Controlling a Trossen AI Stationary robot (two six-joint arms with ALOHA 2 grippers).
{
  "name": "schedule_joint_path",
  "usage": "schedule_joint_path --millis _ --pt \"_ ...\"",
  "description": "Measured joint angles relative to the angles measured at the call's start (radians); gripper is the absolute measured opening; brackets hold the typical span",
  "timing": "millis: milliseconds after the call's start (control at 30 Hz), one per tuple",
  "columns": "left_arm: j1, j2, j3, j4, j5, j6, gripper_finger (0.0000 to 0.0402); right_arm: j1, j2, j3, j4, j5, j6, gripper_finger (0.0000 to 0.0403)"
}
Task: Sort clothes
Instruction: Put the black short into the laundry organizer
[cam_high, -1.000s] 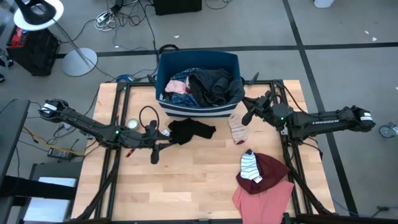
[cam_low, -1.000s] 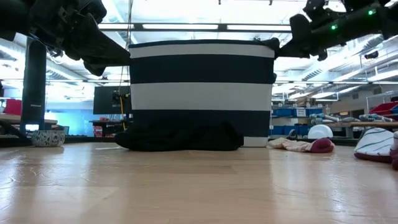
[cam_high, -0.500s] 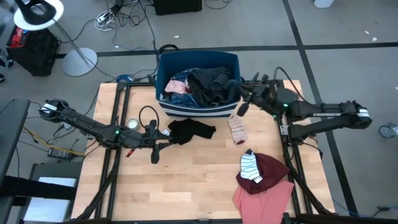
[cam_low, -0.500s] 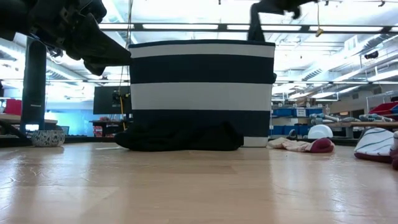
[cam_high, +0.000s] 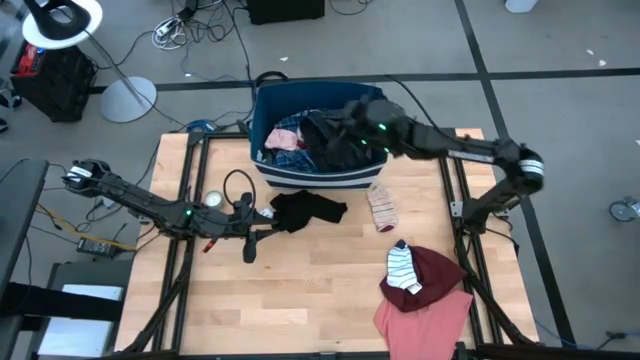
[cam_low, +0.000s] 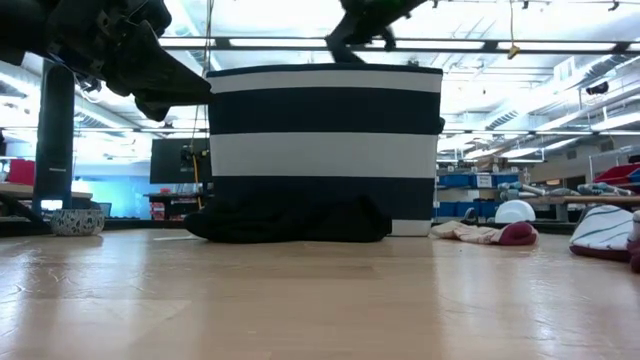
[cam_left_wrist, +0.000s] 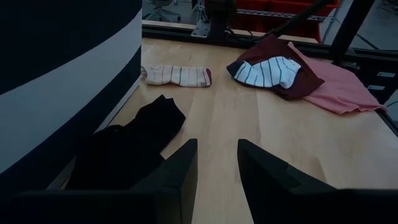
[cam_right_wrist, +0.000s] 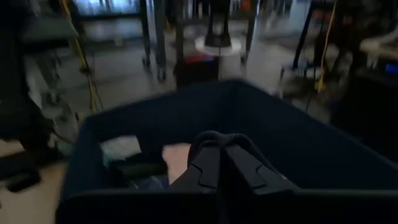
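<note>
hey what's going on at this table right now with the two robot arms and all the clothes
The robot is sorting clothes. The right gripper is shut, reaching over the navy bin, which already holds several garments. The left gripper waits open beside the black garment on the table in front of the bin. A striped sock, another striped sock on a maroon garment, and a salmon pink garment lie unsorted.

the high view looks straight down on the table (cam_high: 300, 290); the low view looks level across it. both share the striped bin (cam_high: 318, 175), which each wrist view sees close.
</note>
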Motion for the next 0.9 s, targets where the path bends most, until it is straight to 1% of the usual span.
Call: schedule_joint_path --millis 100,200,300,400,500,667,767,900 --pt "0.000 0.000 0.000 -0.002 0.000 0.000 0.0120 -0.020 0.086 0.121 -0.127 -0.008 0.014 0.0022" --pt "0.000 0.000 0.000 -0.003 0.000 0.000 0.0120 -0.031 0.144 0.200 -0.234 -0.010 0.042 0.0046" --pt "0.000 0.000 0.000 -0.006 0.001 0.000 0.0120 -0.037 0.177 0.244 -0.323 -0.040 0.077 0.0076" --pt "0.000 0.000 0.000 -0.007 0.005 -0.001 0.0120 -0.041 0.178 0.260 -0.360 -0.061 0.096 0.0107" --pt "0.000 0.000 0.000 -0.007 0.006 -0.001 0.0120 -0.046 0.149 0.264 -0.402 -0.061 0.099 0.0136" --pt "0.000 0.000 0.000 -0.007 0.006 -0.001 0.0120 -0.047 0.048 0.265 -0.509 -0.061 0.103 0.0170" --pt "0.000 0.000 0.000 -0.007 0.005 -0.001 0.0120 -0.047 -0.014 0.265 -0.626 -0.061 0.129 0.0179" --pt "0.000 0.000 0.000 -0.007 0.005 -0.001 0.0120 -0.047 -0.083 0.265 -0.792 -0.040 0.174 0.0179"
